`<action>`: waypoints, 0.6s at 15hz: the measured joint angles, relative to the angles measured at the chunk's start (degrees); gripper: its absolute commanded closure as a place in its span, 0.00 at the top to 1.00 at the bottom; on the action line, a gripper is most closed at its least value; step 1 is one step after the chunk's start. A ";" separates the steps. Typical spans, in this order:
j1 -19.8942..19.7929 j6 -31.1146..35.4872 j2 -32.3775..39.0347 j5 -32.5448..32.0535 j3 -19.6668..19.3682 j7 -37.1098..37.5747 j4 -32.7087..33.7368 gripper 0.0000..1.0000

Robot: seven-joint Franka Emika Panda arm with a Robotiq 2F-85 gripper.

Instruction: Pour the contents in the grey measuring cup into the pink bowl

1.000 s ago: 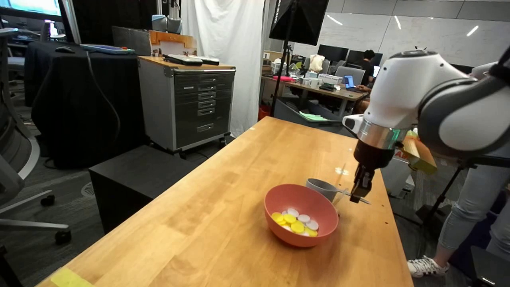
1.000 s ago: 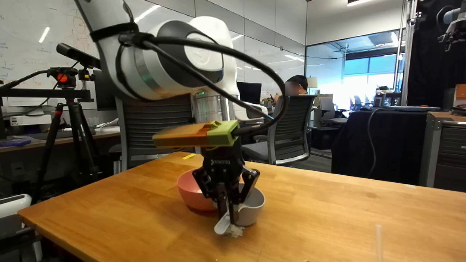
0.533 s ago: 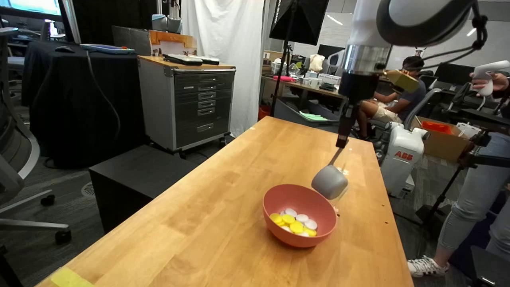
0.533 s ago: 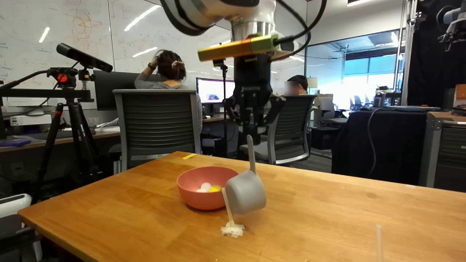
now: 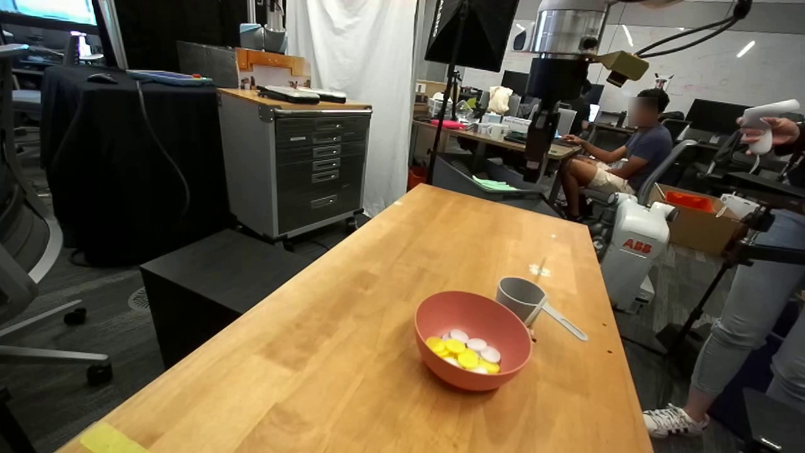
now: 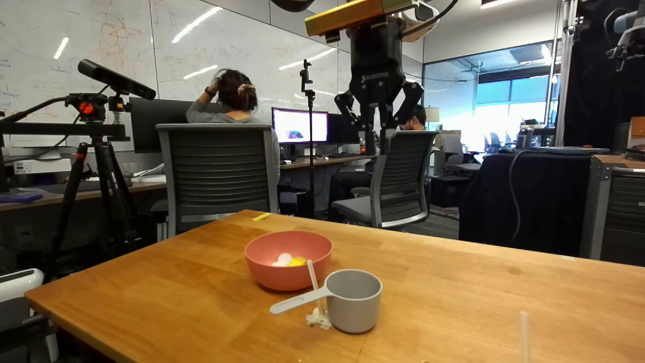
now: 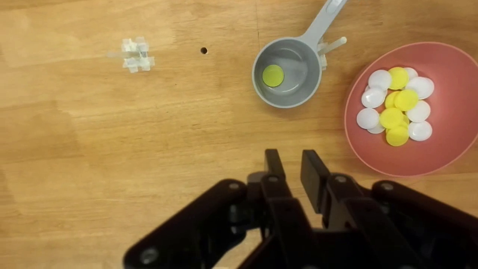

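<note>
The grey measuring cup [image 6: 353, 316] stands upright on the table beside the pink bowl [image 6: 282, 278], its handle pointing out over a thin stick. Both also show in an exterior view, the cup [image 5: 517, 309] close to the bowl [image 5: 462, 308]. In the wrist view, the cup [image 7: 298, 71] holds one yellow disc [image 7: 273, 76]. The bowl [image 7: 453, 112] holds several yellow discs [image 7: 406, 100] and white discs [image 7: 420, 87]. My gripper [image 7: 290, 155] is open with nothing between its fingers. It hangs well above the table in both exterior views [image 6: 378, 146].
A thin pale stick [image 7: 334, 45] is taped upright to the table between cup and bowl. Another clear stick [image 6: 524, 335] stands near the table's front edge, with tape [image 7: 136, 61] at its base. The table's side edge [image 5: 613, 314] runs near the cup's handle.
My gripper was low at the cup's handle, then rose with the cup hanging tilted under it. Now the cup stands upright on the table, released, and my gripper is higher and open.
</note>
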 measured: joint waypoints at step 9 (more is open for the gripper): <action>0.97 -0.12 2.92 -0.07 -0.93 0.00 4.10 0.71</action>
